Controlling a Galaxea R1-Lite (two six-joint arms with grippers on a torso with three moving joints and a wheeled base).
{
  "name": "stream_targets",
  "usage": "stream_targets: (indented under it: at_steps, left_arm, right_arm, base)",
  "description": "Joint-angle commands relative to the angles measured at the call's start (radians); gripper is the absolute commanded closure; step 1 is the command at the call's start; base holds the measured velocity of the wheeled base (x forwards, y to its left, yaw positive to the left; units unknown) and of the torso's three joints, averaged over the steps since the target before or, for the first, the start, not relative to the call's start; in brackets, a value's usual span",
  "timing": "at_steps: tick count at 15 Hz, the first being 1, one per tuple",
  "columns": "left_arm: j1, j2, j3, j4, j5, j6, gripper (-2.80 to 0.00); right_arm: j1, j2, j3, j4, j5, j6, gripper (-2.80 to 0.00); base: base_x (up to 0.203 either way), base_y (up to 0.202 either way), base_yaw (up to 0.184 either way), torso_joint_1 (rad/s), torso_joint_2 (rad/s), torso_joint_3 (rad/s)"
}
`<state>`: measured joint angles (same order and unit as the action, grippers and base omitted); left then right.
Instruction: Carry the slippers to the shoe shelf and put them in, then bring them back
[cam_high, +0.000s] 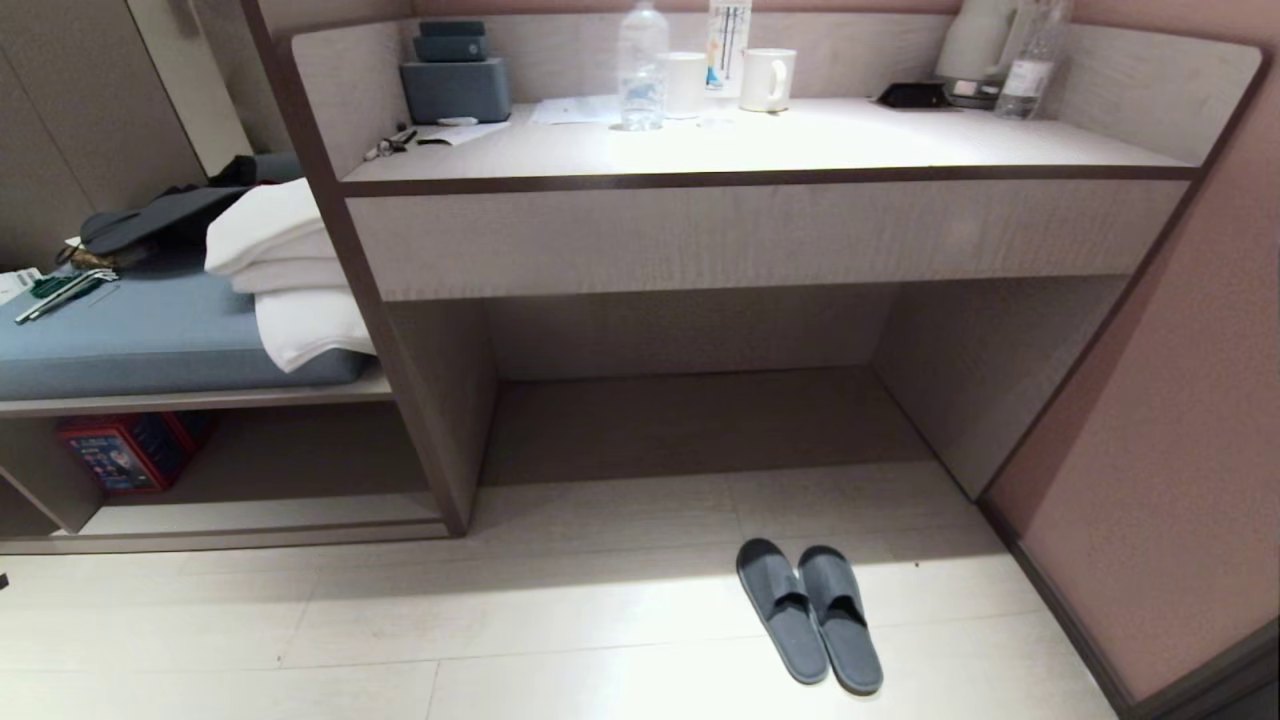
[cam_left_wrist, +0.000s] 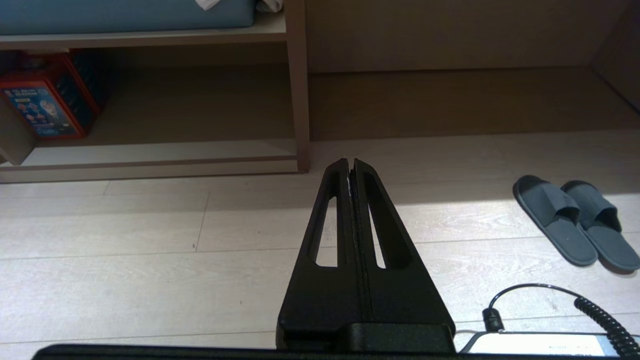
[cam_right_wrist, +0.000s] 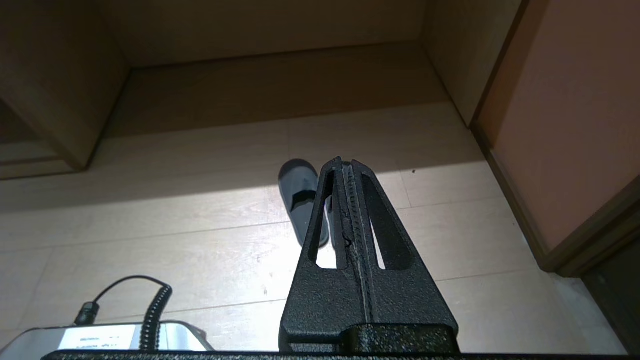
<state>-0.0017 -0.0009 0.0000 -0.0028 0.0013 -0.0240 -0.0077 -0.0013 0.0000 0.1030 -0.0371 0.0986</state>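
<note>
With both tools pressed together and holding nothing, the right tool (cam_right_wrist: 348, 165) should first spread, then descend on the slippers (cam_high: 810, 612), which lie side by side on the floor before the desk recess, well apart from the shoe shelf (cam_high: 260, 465), while the left tool (cam_left_wrist: 350, 162) hangs idle.

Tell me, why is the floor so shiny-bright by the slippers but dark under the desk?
In the head view a bright patch of light falls on the floor around the slippers, while the desk shades its recess; its top glares white too. In the left wrist view the slippers sit at the shadow's edge. In the right wrist view the shut right gripper hides part of them.
</note>
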Motion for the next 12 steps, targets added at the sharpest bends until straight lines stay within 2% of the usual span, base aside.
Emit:
stream_targets:
  at_steps: [1, 7, 12]
  left_arm:
    - [0.000, -0.001, 0.000, 0.000, 0.000, -0.001, 0.00]
    - [0.000, -0.001, 0.000, 0.000, 0.000, 0.001, 0.00]
    - [0.000, -0.001, 0.000, 0.000, 0.000, 0.001, 0.00]
  right_arm:
    - [0.000, 0.000, 0.000, 0.001, 0.000, 0.002, 0.00]
    - [0.000, 0.000, 0.000, 0.001, -0.001, 0.003, 0.00]
    - [0.000, 0.000, 0.000, 0.001, -0.001, 0.003, 0.00]
  base:
    - [0.000, 0.000, 0.000, 0.002, 0.01, 0.201]
    - [0.000, 0.000, 0.000, 0.002, 0.00, 0.192]
    - [0.000, 0.000, 0.000, 0.001, 0.00, 0.030]
